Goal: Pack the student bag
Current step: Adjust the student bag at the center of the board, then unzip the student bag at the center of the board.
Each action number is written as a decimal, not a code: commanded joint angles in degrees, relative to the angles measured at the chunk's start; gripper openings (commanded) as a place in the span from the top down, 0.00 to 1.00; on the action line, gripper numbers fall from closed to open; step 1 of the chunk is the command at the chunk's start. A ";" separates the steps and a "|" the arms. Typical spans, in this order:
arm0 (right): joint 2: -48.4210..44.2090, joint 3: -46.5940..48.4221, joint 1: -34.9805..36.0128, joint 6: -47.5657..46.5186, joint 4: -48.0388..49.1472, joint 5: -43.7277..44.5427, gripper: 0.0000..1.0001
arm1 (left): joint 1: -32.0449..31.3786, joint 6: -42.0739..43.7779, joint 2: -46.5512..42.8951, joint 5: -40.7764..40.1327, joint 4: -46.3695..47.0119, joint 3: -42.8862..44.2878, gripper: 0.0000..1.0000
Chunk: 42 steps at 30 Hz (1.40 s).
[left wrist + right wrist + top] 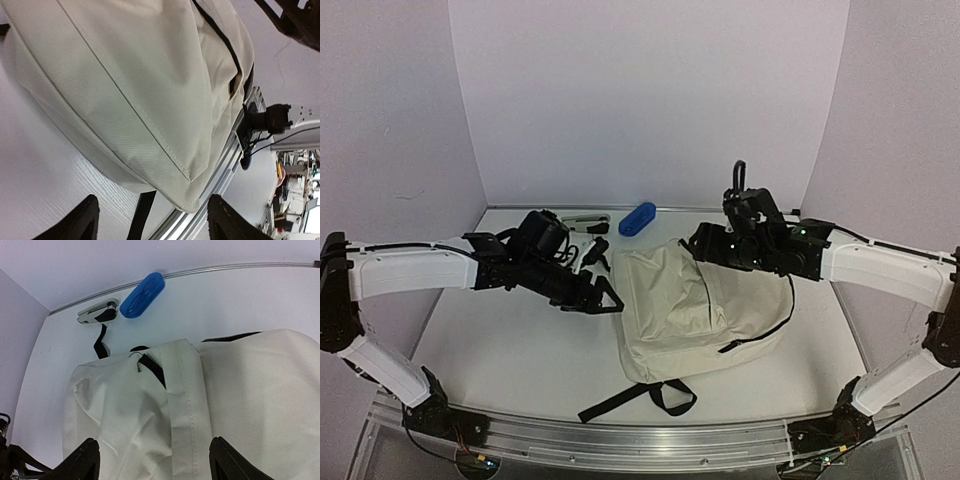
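Observation:
The cream student bag (690, 310) lies flat on the white table, black straps trailing toward the near edge. It fills the left wrist view (150, 75) and the right wrist view (200, 410). My left gripper (608, 298) is open and empty just left of the bag; its black fingertips (82, 220) frame the bag's near corner. My right gripper (705, 242) is open and empty over the bag's far top edge, its fingertips (82, 460) spread wide above the fabric and a black zipper (152, 367).
A blue oblong case (637, 217) lies at the back of the table, also in the right wrist view (142, 294). A silver and black stapler (98, 312) sits beside it. A black strap sticks out behind the bag's far left corner. A metal rail (650, 440) runs along the near edge.

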 commanded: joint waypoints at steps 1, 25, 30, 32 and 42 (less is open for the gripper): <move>5.53 7.91 -1.96 -7.88 0.28 -6.08 0.31 | 3.92 -0.43 -3.67 -8.93 -2.35 5.60 0.18; 26.48 26.62 -4.21 -20.92 -7.58 0.65 0.63 | 12.11 -8.02 15.64 -1.92 10.54 15.86 0.21; 27.65 27.33 -4.21 -20.92 -7.57 0.04 0.69 | 12.10 -7.59 16.34 -3.46 10.30 16.07 0.20; 28.08 27.25 -4.17 -20.92 -7.58 0.33 0.75 | 12.10 -7.15 16.95 -4.57 9.42 16.42 0.20; 25.90 25.94 -4.17 -19.81 -7.58 0.75 1.00 | 12.42 -7.33 21.28 -6.61 8.87 19.95 0.26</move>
